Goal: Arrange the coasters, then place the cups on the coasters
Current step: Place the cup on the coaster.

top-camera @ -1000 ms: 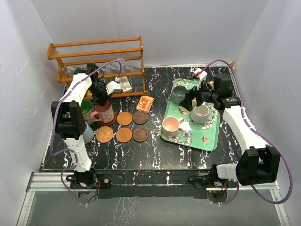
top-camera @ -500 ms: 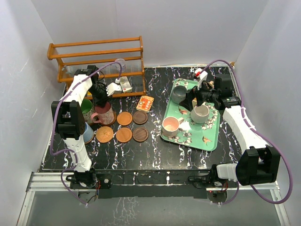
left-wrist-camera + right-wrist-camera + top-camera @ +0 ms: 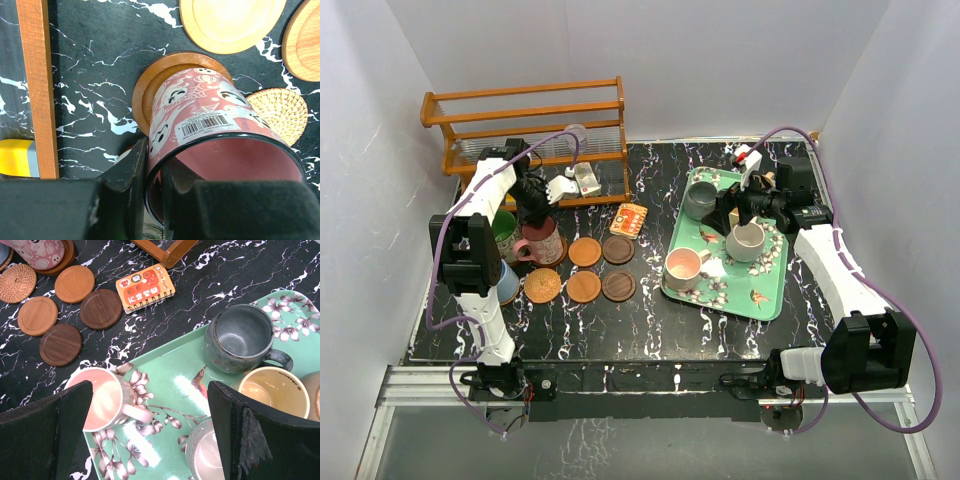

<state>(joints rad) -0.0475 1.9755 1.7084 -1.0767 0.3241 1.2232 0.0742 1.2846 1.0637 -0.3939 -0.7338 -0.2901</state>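
At the far left, a green mug (image 3: 504,231) and a blue mug (image 3: 508,281) are standing by the left arm. Just beside them, the left claw (image 3: 154,157) is squeezing the rim of a pink mug with ghosts on it (image 3: 200,112). One finger is going inside the mug and one is staying outside. That mug is sitting on a brown coaster (image 3: 150,82). A woven coaster (image 3: 282,112) is lying just beside it. Four bare wooden coasters (image 3: 585,251) are lying to the right, near a small orange card (image 3: 631,220). The right claw (image 3: 150,387) is hanging over the green tray (image 3: 770,300), spread wide open and holding nothing. On the tray, a pink cup (image 3: 102,397), a grey mug (image 3: 240,337), a yellow mug (image 3: 272,390) and a pale mug (image 3: 747,241) are waiting.
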